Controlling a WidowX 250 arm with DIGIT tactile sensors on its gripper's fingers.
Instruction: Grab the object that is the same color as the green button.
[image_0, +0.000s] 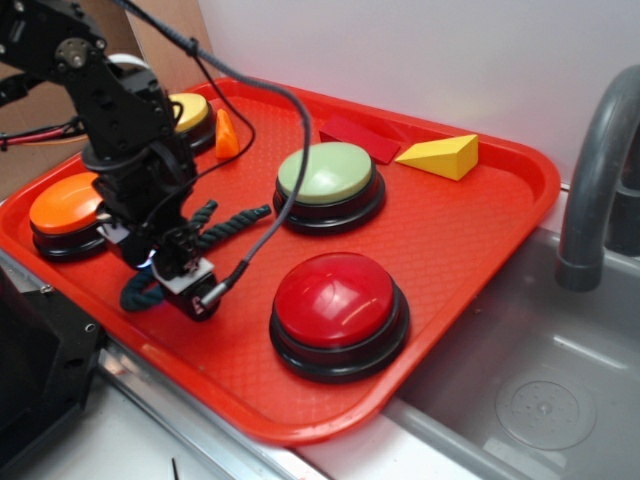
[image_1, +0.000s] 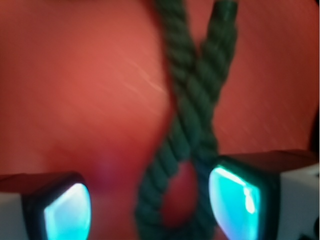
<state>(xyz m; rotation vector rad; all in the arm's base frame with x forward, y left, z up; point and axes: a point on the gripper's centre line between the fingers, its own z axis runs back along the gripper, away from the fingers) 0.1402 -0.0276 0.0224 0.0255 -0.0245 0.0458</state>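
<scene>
The object, a dark green twisted rope (image_0: 228, 227), lies folded double on the red tray (image_0: 470, 235), left of the pale green button (image_0: 328, 178). My gripper (image_0: 178, 280) is lowered over the rope's looped end, and the arm hides the middle of the rope. In the wrist view the rope (image_1: 192, 115) crosses over itself and its loop lies between my open fingers. The gripper (image_1: 150, 206) has the loop nearer the right pad (image_1: 235, 200), which is at or very near the strand. The left pad (image_1: 67, 214) stands apart from it.
On the tray also stand a red button (image_0: 338, 300), an orange button (image_0: 66, 205) and a yellow button (image_0: 192, 110). An orange cone (image_0: 226, 135), a yellow wedge (image_0: 440, 156) and a dark red flat piece (image_0: 360, 138) lie at the back. A sink (image_0: 540, 390) and faucet (image_0: 595, 180) are to the right.
</scene>
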